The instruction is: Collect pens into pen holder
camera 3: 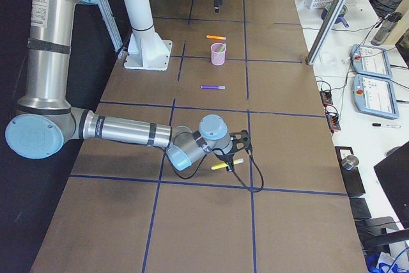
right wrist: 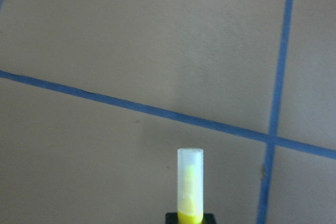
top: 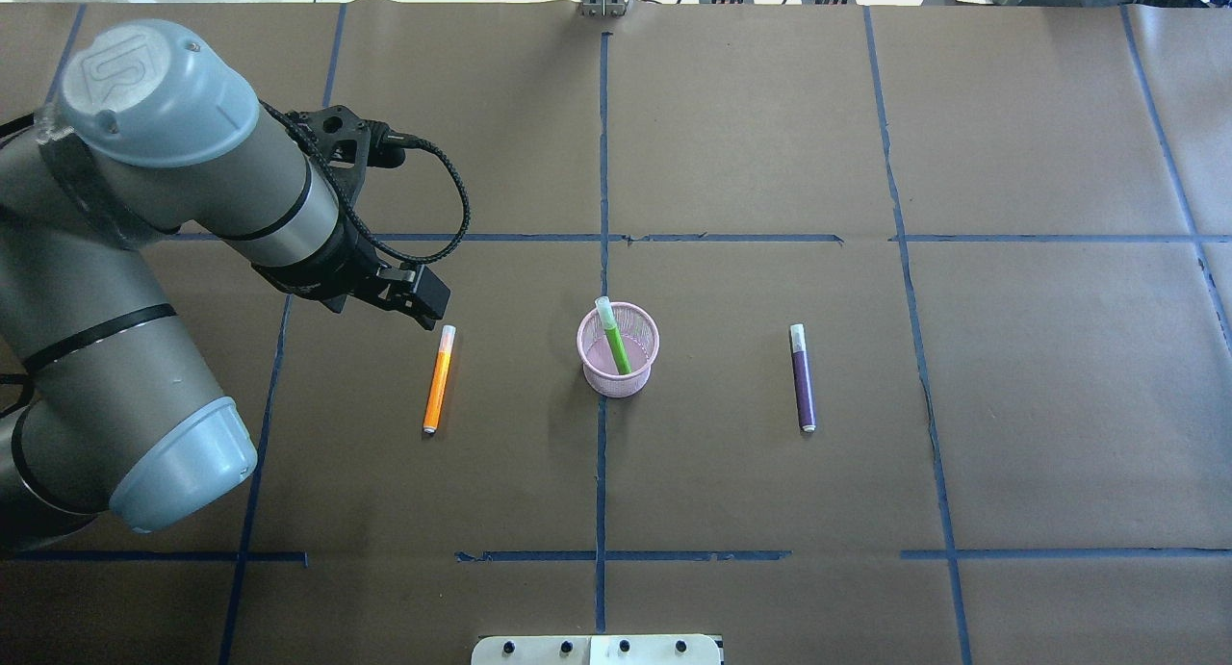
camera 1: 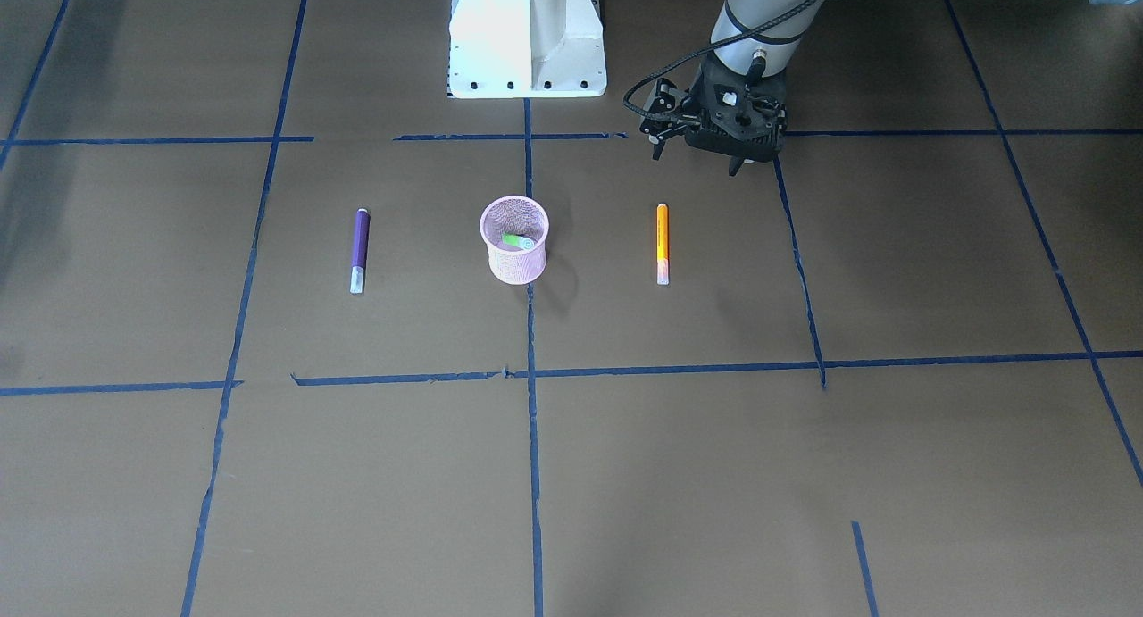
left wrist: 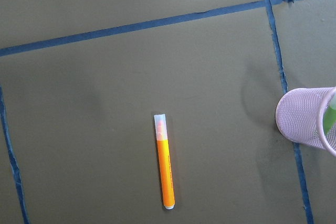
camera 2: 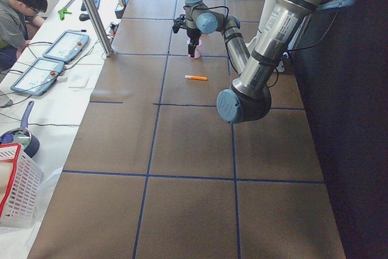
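The pink mesh pen holder (top: 637,381) stands at the table's middle with a green pen (top: 614,343) leaning in it. An orange pen (top: 438,378) lies to its left and a purple pen (top: 803,376) to its right. My left gripper (camera 1: 696,157) hovers open and empty, back from the orange pen (camera 1: 662,242), which also shows in the left wrist view (left wrist: 166,169). My right gripper (camera 3: 231,161) is far out at the table's right end, shut on a yellow pen (right wrist: 189,192) and holding it well above the paper.
Brown paper with blue tape lines covers the table. The white robot base (camera 1: 527,37) stands behind the holder. An operator (camera 2: 18,13), teach pendants and a white basket (camera 2: 15,186) sit along the far side bench.
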`<state>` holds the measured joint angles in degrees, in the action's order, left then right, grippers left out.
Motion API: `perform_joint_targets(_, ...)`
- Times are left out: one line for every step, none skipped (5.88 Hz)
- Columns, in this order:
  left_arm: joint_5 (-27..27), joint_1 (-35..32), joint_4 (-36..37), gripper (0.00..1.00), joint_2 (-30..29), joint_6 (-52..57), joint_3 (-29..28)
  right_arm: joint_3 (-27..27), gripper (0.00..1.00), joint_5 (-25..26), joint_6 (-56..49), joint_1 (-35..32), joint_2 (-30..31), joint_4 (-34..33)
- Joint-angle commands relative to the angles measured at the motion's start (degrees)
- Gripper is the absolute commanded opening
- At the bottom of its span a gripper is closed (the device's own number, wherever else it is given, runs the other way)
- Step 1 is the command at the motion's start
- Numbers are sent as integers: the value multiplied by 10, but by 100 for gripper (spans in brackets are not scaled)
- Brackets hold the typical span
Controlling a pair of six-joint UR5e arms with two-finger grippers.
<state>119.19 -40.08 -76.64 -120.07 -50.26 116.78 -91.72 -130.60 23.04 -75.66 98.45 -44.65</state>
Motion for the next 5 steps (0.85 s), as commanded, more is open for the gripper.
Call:
perform_joint_targets(0, 0, 0, 100, 0, 1, -2, -49, 1, -47, 37, 11, -33, 15)
perform_joint_targets(1, 0, 0, 100, -1, -1, -2, -57, 0, -45, 100, 32, -80, 20)
perform_joint_targets(1, 0, 0, 100, -2, -1, -2, -65, 0, -19, 144, 65, -141, 20)
perform_joint_targets(1, 0, 0, 100, -3, 0, -2, -92, 0, 47, 147, 119, -169, 18)
perform_joint_targets(1, 0, 0, 100, -3, 1, -2, -109, 0, 129, 170, 179, -178, 16)
